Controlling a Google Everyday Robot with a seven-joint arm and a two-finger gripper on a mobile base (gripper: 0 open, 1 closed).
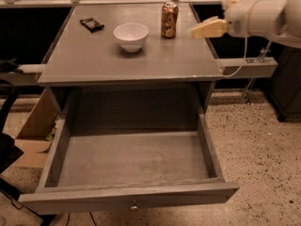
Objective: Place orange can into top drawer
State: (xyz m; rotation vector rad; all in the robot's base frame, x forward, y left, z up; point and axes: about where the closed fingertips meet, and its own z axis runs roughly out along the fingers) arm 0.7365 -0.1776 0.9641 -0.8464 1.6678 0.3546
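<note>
Table [94, 60]: we see a grey top filling the far half of the scene, with the bowl, the can and a packet standing on it.
Drawer [127, 197]: it is pulled out toward us under the table, its front panel at the near edge and its grey floor in view.
Arm [263, 15]: white, it reaches in from the far right, above the table's right edge.
Box [40, 121]: brown cardboard, on the floor at the left, beside the drawer.
Bowl [131, 35]: white, upright, on the far middle of the table, just left of the can.
Can [169, 20]: upright on the right part of the table, right of the bowl, well apart from the drawer.
Gripper [207, 28]: pale yellow, at the tip of the arm, just right of the can and apart from it. It is fully open; the can is not in it.
Packet [91, 24]: dark and flat, far left on the table.
Knob [134, 205]: small, metal, at the middle of the drawer front.
</note>
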